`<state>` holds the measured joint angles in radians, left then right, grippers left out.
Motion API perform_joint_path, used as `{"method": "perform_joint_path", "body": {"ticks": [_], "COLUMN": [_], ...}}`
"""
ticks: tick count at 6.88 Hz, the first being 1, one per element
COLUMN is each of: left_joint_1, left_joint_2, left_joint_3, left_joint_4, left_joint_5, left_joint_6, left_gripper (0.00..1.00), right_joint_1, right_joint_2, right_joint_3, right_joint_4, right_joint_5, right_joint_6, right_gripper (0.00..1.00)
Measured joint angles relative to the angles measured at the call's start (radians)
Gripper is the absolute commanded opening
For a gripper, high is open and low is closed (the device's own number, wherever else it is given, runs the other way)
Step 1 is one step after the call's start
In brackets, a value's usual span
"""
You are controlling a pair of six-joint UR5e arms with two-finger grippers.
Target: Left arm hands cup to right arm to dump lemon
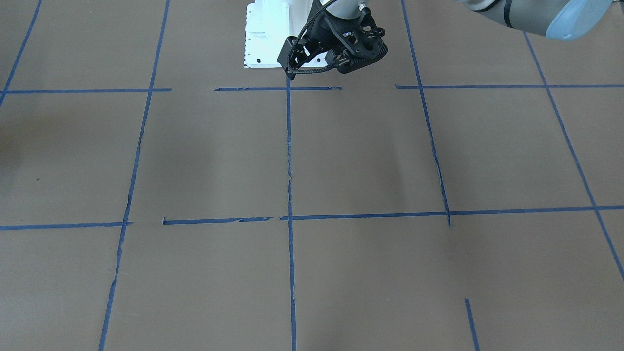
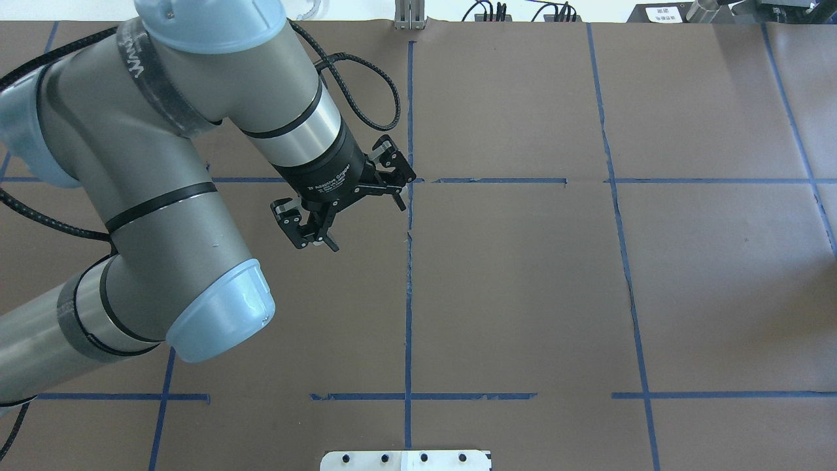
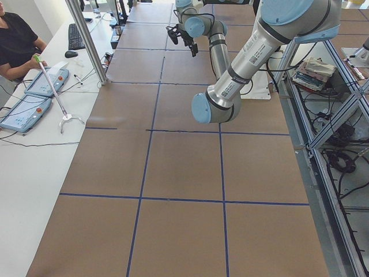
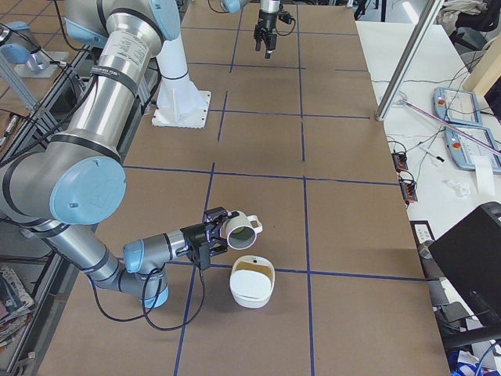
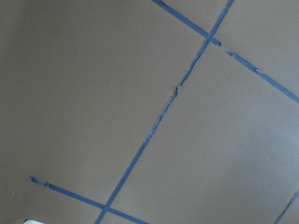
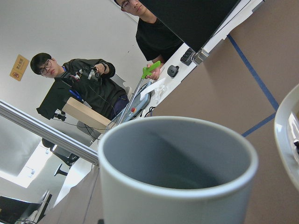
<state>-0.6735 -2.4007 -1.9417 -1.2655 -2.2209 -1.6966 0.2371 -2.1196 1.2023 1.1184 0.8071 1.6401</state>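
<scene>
My left gripper (image 2: 365,226) is the wide black open-frame one. It hangs open and empty above the brown table, near its middle, and also shows in the front view (image 1: 321,68) and far off in the right side view (image 4: 264,48). The cream-white cup (image 4: 239,227) is at my right gripper (image 4: 210,235), tilted with its mouth over a white bowl (image 4: 250,288). From that view alone I cannot tell how the right fingers stand. The right wrist view shows the cup's grey inside (image 6: 177,158) at its lower middle. I cannot make out the lemon.
The white bowl's rim also shows in the right wrist view (image 6: 286,140). A white robot base plate (image 1: 265,34) lies at the table's robot side. Operators, teach pendants (image 4: 462,125) and a dark monitor (image 4: 470,251) are on the side bench.
</scene>
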Motion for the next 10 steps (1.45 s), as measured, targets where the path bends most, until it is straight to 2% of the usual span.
{"method": "perform_joint_path", "body": {"ticks": [4,8,10], "left_joint_1": [0.001,0.002,0.003], "left_joint_2": [0.002,0.002,0.001], "left_joint_3": [0.0,0.0,0.0], "left_joint_4": [0.0,0.0,0.0], "left_joint_5": [0.001,0.004,0.038], "left_joint_6": [0.0,0.0,-0.001], "left_gripper": [1.0,1.0,1.0], "right_joint_1": [0.041,0.1,0.107], "right_joint_2": [0.047,0.061,0.083], "right_joint_3": [-0.076,-0.108,-0.11], "right_joint_4": [0.114,0.178,0.236], "right_joint_5": [0.0,-0.001,-0.006], "right_joint_6": [0.257,0.48,0.594], "right_gripper": [0.0,0.01,0.01]}}
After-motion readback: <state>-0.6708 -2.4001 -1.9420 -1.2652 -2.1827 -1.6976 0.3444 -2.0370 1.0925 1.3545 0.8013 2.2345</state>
